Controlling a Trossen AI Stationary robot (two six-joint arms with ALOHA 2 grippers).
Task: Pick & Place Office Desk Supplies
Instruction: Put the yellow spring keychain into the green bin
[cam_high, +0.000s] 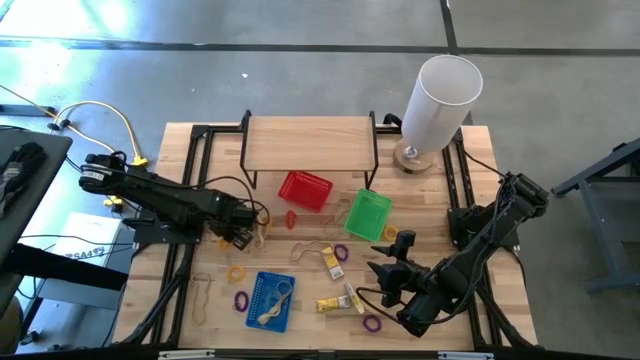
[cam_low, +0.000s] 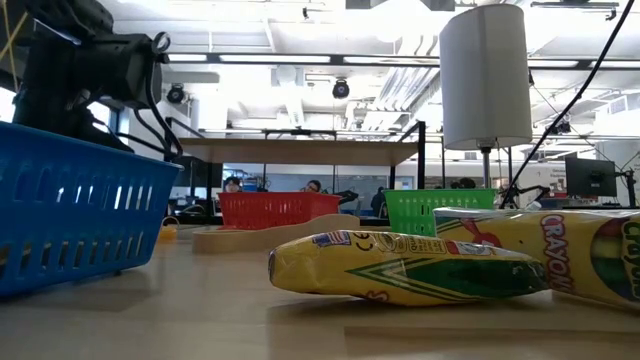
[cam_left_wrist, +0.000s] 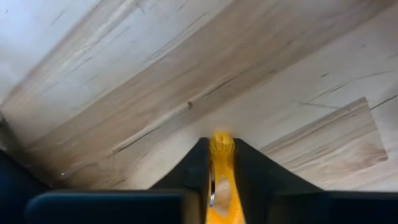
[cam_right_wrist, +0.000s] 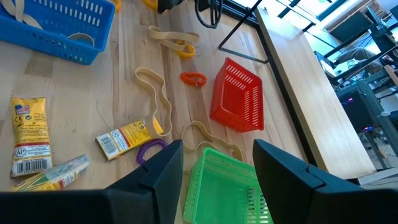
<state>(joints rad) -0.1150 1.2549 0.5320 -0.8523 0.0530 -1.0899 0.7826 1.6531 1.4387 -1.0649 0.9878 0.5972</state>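
Observation:
My left gripper (cam_high: 240, 228) points down at the wooden table (cam_high: 300, 255) left of the red basket (cam_high: 305, 190). It is shut on a small yellow loop (cam_left_wrist: 221, 146). My right gripper (cam_high: 385, 275) hovers open at the right, over the near side of the green basket (cam_right_wrist: 224, 180). Loose supplies lie flat on the table. Among them are purple loops (cam_high: 241, 299) (cam_right_wrist: 149, 149), a yellow loop (cam_high: 236, 272), an orange loop (cam_right_wrist: 194, 79), tan bands (cam_right_wrist: 155, 99) and yellow crayon packets (cam_high: 330, 262) (cam_right_wrist: 28, 134). My left gripper pinches the yellow loop between its two fingers, which come from above and point down. A short yellow end (cam_left_wrist: 222, 142) sticks out past the fingertips, close over the table top. I cannot tell whether it rests on the wood.
A blue basket (cam_high: 270, 300) holding a tan band stands near the front edge. A low wooden shelf on a black frame (cam_high: 312, 143) stands at the back. A tall white cylinder (cam_high: 440, 100) stands at the back right. Bare wood shows around my left gripper.

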